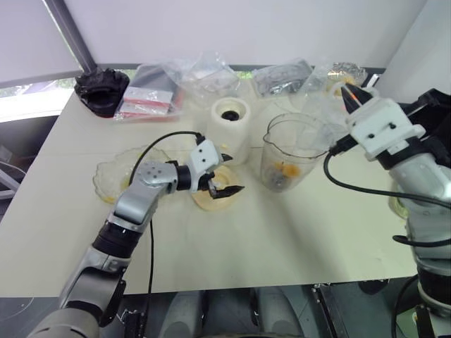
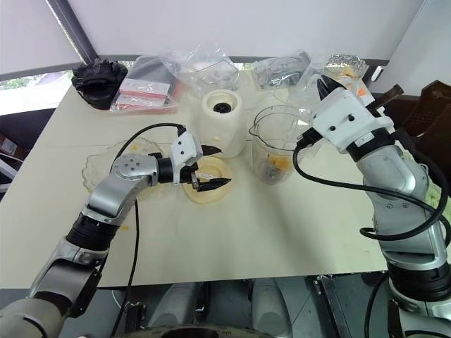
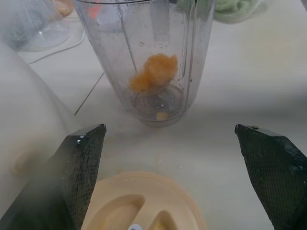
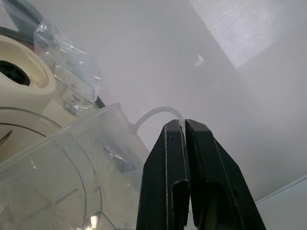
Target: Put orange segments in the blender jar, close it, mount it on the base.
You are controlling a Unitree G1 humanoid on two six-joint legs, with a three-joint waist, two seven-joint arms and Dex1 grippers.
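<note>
Left gripper [image 2: 208,174] is held spread wide over the flat cream lid [image 2: 208,190] on the table [image 2: 282,232], nothing gripped. Right gripper [image 4: 184,125] is pressed together on the thin handle loop of a clear plastic container, raised beside the blender jar [image 1: 290,151], which stands open just right of the base [image 1: 230,129]. Orange segments [image 3: 154,73] are seen at the jar bottom, probably two or three.

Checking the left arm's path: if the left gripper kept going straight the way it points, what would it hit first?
Probably the blender jar, straight ahead between the open left gripper fingers; the cream lid lies below them.
</note>
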